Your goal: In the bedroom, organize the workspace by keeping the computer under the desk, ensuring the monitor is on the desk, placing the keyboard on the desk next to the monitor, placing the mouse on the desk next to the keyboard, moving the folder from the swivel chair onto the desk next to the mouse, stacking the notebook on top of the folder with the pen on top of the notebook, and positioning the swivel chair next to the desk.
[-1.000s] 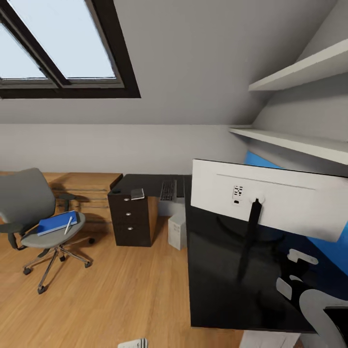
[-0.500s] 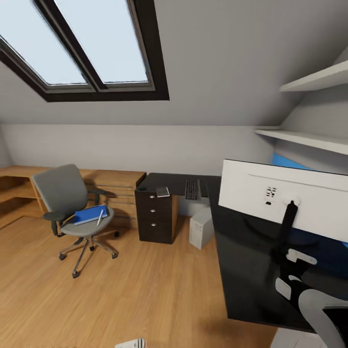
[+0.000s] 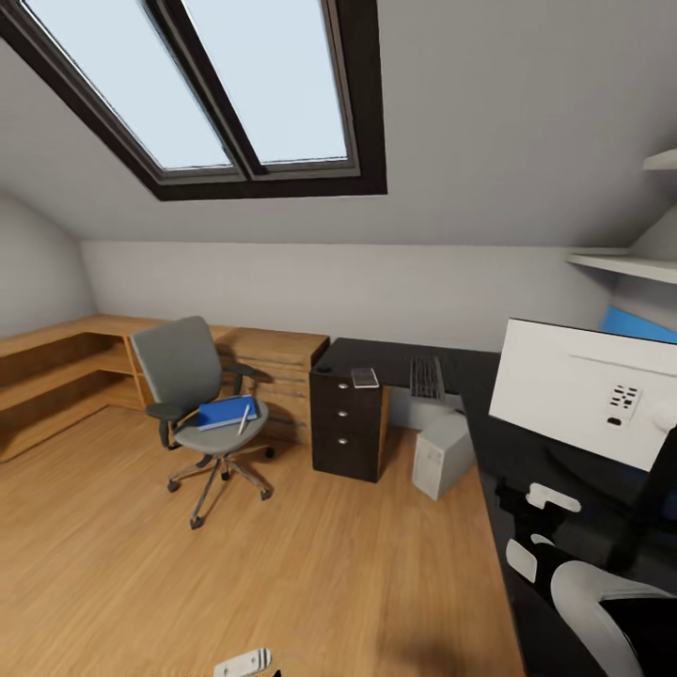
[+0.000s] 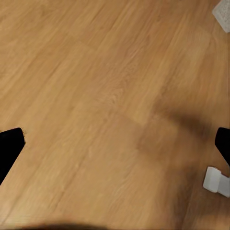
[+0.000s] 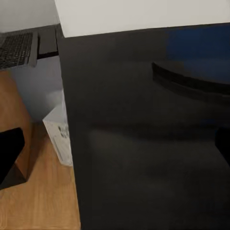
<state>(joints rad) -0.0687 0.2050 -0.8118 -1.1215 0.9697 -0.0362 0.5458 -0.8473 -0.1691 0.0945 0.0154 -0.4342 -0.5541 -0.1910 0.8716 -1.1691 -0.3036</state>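
The swivel chair [image 3: 193, 395] stands on the wooden floor [image 3: 282, 564], apart from the desk [image 3: 395, 362], with the blue folder [image 3: 226, 412] on its seat and the white pen [image 3: 244, 419] lying on the folder. On the far part of the desk lie the notebook [image 3: 364, 378], above the black drawer unit [image 3: 346, 428], and the keyboard [image 3: 426, 376] beside it. The computer [image 3: 442, 455] stands on the floor under the desk. The monitor [image 3: 588, 400] stands on the near part of the desk with its white back to the camera. The right gripper [image 3: 531, 512] hangs over the desk just in front of the monitor, well apart from the chair. Its fingers [image 5: 9, 153] are wide apart and hold nothing. The left gripper [image 4: 115, 148] looks down at bare floor, also wide open and empty.
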